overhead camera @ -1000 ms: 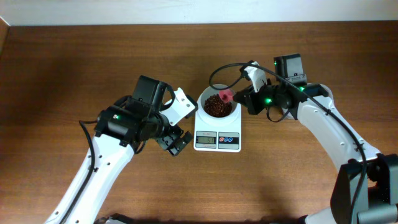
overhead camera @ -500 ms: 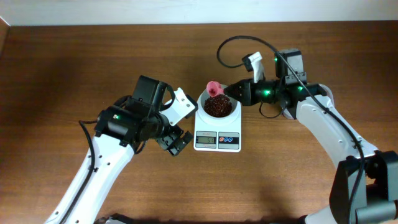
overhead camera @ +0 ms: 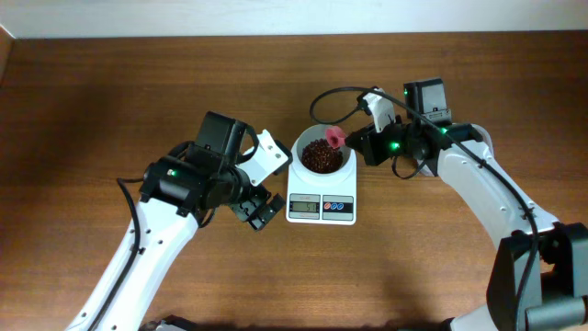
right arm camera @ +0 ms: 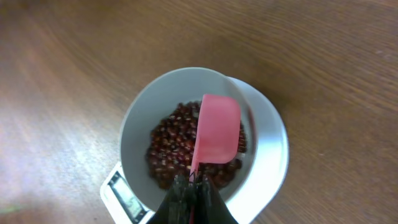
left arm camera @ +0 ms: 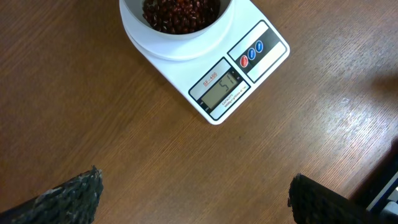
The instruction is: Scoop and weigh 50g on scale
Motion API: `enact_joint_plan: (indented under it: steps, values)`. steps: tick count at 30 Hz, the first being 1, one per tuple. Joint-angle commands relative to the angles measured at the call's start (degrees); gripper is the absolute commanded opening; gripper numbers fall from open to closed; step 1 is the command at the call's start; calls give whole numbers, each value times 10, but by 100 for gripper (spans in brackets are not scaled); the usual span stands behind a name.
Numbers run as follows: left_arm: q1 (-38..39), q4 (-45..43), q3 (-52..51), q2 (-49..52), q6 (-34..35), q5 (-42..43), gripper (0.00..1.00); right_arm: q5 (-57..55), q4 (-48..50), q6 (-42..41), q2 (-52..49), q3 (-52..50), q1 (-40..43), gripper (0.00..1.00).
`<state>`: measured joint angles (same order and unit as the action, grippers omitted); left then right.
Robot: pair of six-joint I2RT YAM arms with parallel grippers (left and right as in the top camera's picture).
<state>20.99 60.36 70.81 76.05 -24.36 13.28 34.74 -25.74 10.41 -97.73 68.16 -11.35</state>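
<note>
The white scale (overhead camera: 321, 208) stands mid-table with a white bowl (overhead camera: 301, 145) on it. The bowl holds a heap of dark red-brown beans (overhead camera: 319, 157). My right gripper (overhead camera: 354, 142) is shut on the handle of a pink scoop (overhead camera: 336, 139), which hangs over the bowl's right side. In the right wrist view the scoop (right arm camera: 217, 130) sits above the beans (right arm camera: 168, 149), and I see no beans on it. My left gripper (overhead camera: 265, 184) stands open just left of the scale, holding nothing. In the left wrist view the scale (left arm camera: 261, 59) lies ahead with its display lit.
Bare wooden table (overhead camera: 110, 83) surrounds the scale on all sides. A black cable (overhead camera: 326, 97) loops above the bowl from my right arm. The table's far edge meets a pale wall at the top of the overhead view.
Half a second ago the scoop was over the bowl's far left rim; my right gripper has brought it back over the right side. The left arm has not moved.
</note>
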Motion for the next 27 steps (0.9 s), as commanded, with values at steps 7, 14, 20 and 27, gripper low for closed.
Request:
enact_joint_plan:
  steps: [7, 14, 20, 27]
  values:
    - [2, 0, -3, -11, 5, 8, 99, -25, -2, 19, -30, 7, -14, 4]
    - [2, 0, -3, -11, 5, 8, 99, -27, -2, 33, -30, 7, -32, 4]
    - [2, 0, -3, -11, 5, 8, 99, -64, -2, 39, -30, 7, -34, 4]
    - [2, 0, -3, -11, 5, 8, 99, -70, -2, 72, -30, 7, -34, 4]
